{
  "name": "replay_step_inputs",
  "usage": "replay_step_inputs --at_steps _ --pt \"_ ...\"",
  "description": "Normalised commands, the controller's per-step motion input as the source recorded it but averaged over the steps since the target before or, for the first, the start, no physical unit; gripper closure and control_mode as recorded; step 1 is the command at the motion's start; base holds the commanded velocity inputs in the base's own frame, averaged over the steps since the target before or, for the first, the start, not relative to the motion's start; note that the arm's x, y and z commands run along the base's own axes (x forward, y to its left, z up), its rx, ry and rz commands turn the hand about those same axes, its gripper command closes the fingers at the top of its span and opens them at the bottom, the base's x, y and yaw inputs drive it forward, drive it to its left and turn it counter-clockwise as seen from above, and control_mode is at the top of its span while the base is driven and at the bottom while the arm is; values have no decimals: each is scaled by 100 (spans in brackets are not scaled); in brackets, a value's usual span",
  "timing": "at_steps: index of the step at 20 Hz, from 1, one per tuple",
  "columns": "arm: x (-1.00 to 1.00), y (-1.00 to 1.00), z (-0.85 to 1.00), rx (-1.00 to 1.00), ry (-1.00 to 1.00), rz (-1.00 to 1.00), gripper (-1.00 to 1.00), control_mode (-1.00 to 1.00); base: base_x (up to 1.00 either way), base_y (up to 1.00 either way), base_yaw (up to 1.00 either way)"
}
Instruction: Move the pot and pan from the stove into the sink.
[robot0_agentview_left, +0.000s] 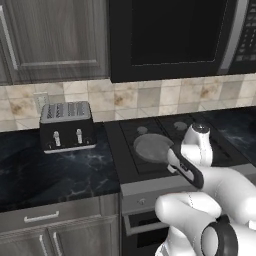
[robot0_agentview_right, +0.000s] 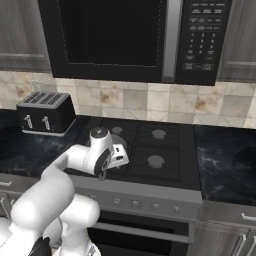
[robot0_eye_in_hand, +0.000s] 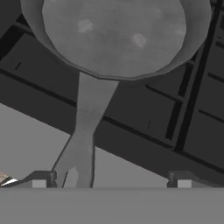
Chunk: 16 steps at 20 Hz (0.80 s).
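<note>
The pan, shallow, round and grey, rests on the front left burner of the black stove. Its long handle runs from the bowl down toward my gripper. The gripper hangs open just above the handle's end. The handle lies between the fingertips, close to the left fingertip, and nothing is held. From the left base view the pan shows beside my white hand, over the stove. The arm covers most of it over the stove from the right. The pot and the sink are out of view.
A black toaster stands on the dark marble counter left of the stove. A black microwave hangs above the burners. The steel knob panel runs along the stove's front, with counter to its right.
</note>
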Motion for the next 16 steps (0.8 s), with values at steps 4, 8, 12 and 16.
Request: replay_step_inputs --at_steps 4,8,12,16 --pt "0 0 0 0 0 0 -100 -100 0 0 0" --pt "-11 14 0 0 -2 0 -100 -100 0 0 0" --pt "-19 43 0 0 -6 -2 -100 -100 0 0 0" --pt "-32 59 0 0 -5 -4 -100 -100 0 0 0"
